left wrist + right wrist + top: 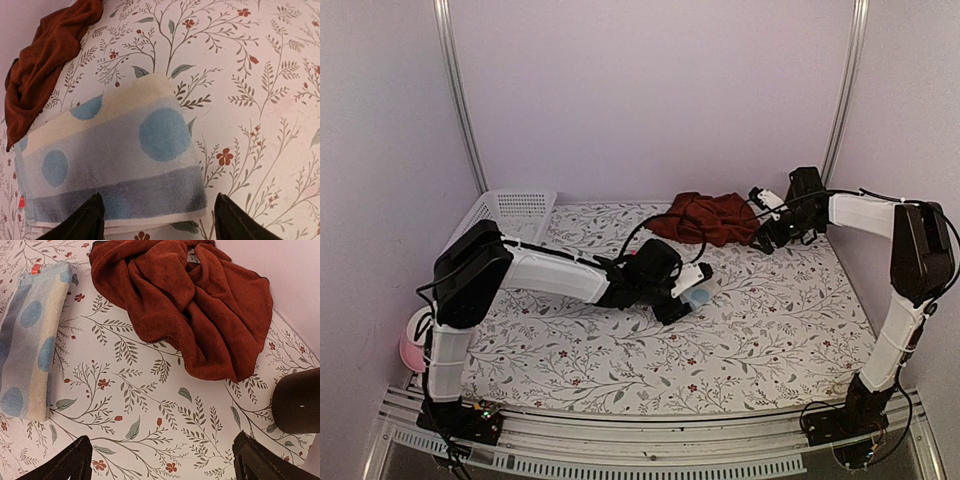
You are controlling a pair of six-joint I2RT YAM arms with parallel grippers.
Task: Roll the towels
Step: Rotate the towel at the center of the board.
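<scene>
Crosswise before left end effector (159, 216), pastel towel (115, 160)

This looks like a robot lab, a small test booth. A left arm (550, 272) and a right arm (910, 260) are bolted to a metal rail (650, 440) along the bottom of the top view. Plain pale walls (650, 90) close it in, with shiny metal poles (460, 100) in the back corners. The tabletop (770, 320) has a flowery cover, and a white plastic basket (515, 210) sits at its upper left.

The flowered worktop (770, 320) carries a crumpled dark red towel (705, 217) at the back, a folded blue-spotted towel (115, 160), and a white basket (515, 212) back-left.
</scene>
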